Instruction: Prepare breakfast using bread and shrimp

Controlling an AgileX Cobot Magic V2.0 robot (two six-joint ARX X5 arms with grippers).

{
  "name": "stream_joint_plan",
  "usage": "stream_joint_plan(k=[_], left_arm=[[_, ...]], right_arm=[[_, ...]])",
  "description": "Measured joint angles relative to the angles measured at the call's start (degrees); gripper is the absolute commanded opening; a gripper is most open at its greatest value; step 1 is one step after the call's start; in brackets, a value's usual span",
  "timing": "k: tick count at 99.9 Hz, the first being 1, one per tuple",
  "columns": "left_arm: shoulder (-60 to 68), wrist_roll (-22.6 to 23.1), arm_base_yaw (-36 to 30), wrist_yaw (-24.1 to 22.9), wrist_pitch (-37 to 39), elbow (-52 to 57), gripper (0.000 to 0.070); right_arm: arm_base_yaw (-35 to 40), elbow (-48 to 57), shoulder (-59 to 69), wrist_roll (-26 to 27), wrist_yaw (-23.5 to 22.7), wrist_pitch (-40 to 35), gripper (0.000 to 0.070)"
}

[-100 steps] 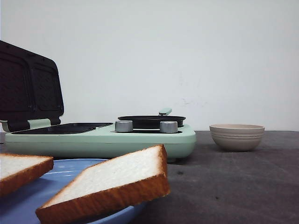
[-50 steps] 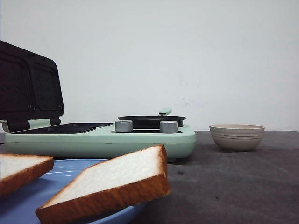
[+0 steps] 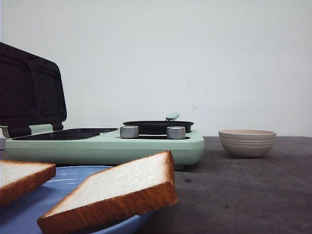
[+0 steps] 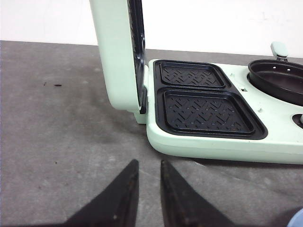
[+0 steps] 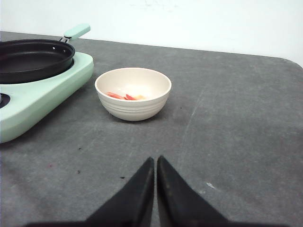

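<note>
Two slices of bread point(image 3: 122, 187) point(image 3: 19, 176) lie on a blue plate point(image 3: 73, 175) at the front left. The shrimp point(image 5: 124, 96), small orange-pink pieces, lie in the beige ribbed bowl point(image 5: 133, 109), which stands at the right in the front view point(image 3: 247, 144). My left gripper point(image 4: 148, 162) hovers over bare table just in front of the sandwich maker, its jaws a little apart and empty. My right gripper point(image 5: 155, 159) is shut and empty, a short way in front of the bowl. Neither gripper shows in the front view.
A mint-green breakfast maker point(image 3: 107, 146) stands at the back left, its lid point(image 4: 116, 52) raised upright over two black sandwich plates point(image 4: 208, 113). A black pan point(image 5: 33, 59) with a green handle sits on its right side, next to the bowl. The table is dark grey.
</note>
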Motion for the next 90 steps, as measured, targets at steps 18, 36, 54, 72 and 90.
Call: stream_joint_plan(k=[18, 36, 54, 72, 90], left_arm=[[0.0, 0.0, 0.0, 0.0, 0.0, 0.0, 0.0], [0.0, 0.0, 0.0, 0.0, 0.0, 0.0, 0.0], [0.0, -1.25, 0.0, 0.0, 0.0, 0.0, 0.0], [0.0, -7.02, 0.0, 0.0, 0.02, 0.0, 0.0], [0.0, -15.82, 0.0, 0.09, 1.79, 0.11, 0.0004]], right_arm=[[0.0, 0.0, 0.0, 0.04, 0.0, 0.0, 0.0003], [0.0, 0.0, 0.0, 0.04, -0.26, 0.0, 0.0003], [0.0, 0.0, 0.0, 4.33, -0.57, 0.0, 0.0003], [0.0, 0.0, 0.0, 11.87, -0.63, 0.0, 0.0003], [0.0, 2.82, 0.04, 17.18, -0.68, -3.13, 0.0003]])
